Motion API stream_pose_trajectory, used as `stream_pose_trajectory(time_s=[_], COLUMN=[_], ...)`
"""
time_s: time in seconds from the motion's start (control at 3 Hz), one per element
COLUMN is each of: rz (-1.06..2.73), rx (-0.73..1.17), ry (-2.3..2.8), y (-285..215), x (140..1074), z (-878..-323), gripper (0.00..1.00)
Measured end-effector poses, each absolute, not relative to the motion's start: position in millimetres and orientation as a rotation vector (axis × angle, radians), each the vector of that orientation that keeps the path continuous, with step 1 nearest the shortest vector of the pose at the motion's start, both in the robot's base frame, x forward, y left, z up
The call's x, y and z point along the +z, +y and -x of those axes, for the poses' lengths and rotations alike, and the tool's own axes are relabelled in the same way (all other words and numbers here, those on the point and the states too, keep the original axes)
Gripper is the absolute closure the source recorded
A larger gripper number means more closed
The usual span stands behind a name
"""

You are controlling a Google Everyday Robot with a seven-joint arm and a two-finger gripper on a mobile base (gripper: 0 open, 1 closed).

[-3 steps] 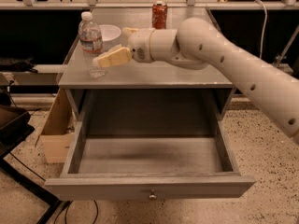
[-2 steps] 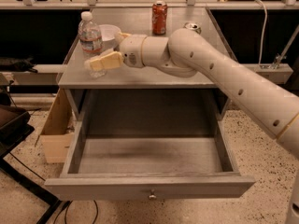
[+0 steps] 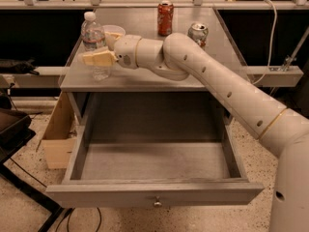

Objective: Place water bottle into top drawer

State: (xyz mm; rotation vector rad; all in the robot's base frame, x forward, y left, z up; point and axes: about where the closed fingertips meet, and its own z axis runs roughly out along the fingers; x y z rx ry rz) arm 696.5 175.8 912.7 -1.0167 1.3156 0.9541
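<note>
The water bottle [image 3: 92,33], clear with a white cap, stands upright at the left of the cabinet top. My gripper [image 3: 96,47] reaches in from the right and is open at the bottle. One pale finger [image 3: 96,58] crosses in front of its lower half and the other [image 3: 113,35] shows behind it to the right. The bottle's base still rests on the top. The top drawer [image 3: 120,193] is pulled fully out below, grey and empty, with a small round knob [image 3: 157,203] at the centre of its front panel.
A red soda can [image 3: 165,17] and a silver soda can [image 3: 198,33] stand at the back of the cabinet top [image 3: 145,81]. A white bowl [image 3: 116,30] sits behind the gripper. A cardboard box [image 3: 57,139] leans left of the cabinet. A cable [image 3: 270,37] hangs at the right.
My gripper has moved left across the cabinet top and reached the bottle, with one finger now in front of it. The bottle and the open drawer have not moved.
</note>
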Motion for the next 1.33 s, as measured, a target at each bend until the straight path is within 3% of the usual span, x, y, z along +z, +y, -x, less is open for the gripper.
stream_pose_trajectory(time_s=[1.0, 1.33], rz=[1.017, 1.017], rx=[0.954, 0.954], ry=[1.316, 1.316], y=[175.9, 175.9], x=[912.7, 912.7], z=[-696.5, -696.5], gripper=[0.94, 1.00])
